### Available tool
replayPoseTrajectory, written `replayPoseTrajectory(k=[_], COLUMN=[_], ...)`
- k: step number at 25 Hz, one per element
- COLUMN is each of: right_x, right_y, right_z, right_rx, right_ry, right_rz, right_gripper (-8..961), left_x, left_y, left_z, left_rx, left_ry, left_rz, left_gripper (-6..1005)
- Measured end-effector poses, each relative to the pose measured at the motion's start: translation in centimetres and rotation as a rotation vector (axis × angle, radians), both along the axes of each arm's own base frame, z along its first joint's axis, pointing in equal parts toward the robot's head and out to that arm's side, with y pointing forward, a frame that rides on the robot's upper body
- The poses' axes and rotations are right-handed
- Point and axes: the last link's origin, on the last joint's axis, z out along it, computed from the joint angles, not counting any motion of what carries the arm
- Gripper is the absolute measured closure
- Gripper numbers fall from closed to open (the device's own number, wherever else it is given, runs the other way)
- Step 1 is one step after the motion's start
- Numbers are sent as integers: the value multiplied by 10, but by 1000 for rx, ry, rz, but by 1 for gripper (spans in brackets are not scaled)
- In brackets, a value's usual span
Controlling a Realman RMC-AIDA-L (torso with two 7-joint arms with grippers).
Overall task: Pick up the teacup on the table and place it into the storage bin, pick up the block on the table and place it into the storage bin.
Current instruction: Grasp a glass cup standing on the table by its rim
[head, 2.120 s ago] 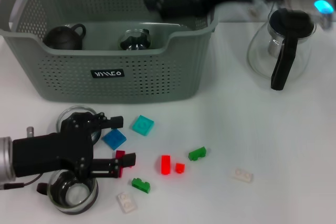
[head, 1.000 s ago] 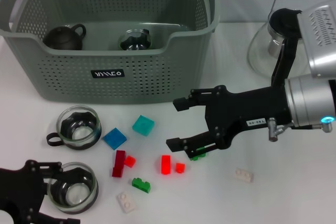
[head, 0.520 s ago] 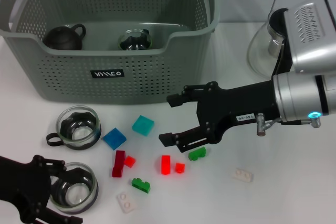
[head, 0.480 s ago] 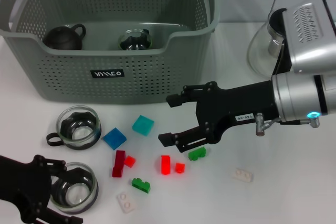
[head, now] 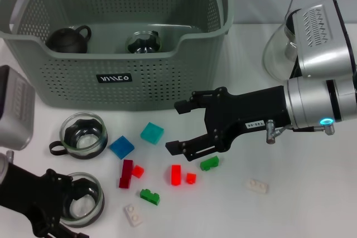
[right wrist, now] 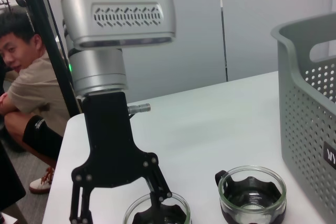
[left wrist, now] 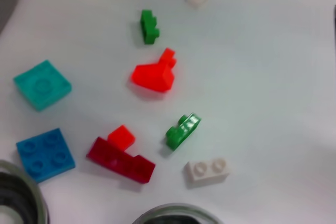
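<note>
Two glass teacups stand on the white desk (head: 312,204) in front of the bin (head: 120,76): the near cup (head: 82,204) by the front edge on the robot's left, and the far cup (head: 83,136) just behind it, close to the bin's front wall, its dark handle pointing left. The left end effector (head: 70,207) is spread wide around the near cup, one finger at the cup's back rim and the other at its front; the right wrist view shows the same fingers (right wrist: 157,184) straddling that cup, and whether they touch the glass cannot be told. Blocks lie scattered to the right of the cups: a blue plate (head: 121,147) and a teal plate (head: 152,133) nearest the bin, a dark red brick (head: 126,173) touching a small red piece (head: 137,171), a red brick (head: 176,175) with a small red cube (head: 191,178) just beside it, a green piece (head: 209,163), another green piece (head: 149,196), a white brick (head: 133,214) and a second white brick (head: 257,185) well apart to the right. The right end effector (head: 179,126) hangs over the blocks with its fingers wide and holding nothing, between the teal plate and the green piece. The bin, grey-green with perforated walls and orange handle ends, already holds a dark teapot (head: 67,38) and a glass cup (head: 144,42). A glass pitcher (head: 279,54) stands to the bin's right, partly hidden by the right arm.
</note>
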Motion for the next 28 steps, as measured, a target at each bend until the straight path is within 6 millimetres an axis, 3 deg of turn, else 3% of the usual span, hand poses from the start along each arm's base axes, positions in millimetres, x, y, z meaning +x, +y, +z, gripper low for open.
replayPoseTrajectory(k=[14, 28], right_x=[1, 0], right_y=[2, 2], right_z=[-3, -3], right_rx=[6, 11], right_ry=[-7, -5], right_rz=[-6, -9], right_gripper=[8, 9], left_x=[1, 0], left_y=[0, 1], left_z=[-20, -26], left_rx=[-66, -80], left_ry=[77, 98], left_rz=[-22, -16], left_gripper=[145, 147])
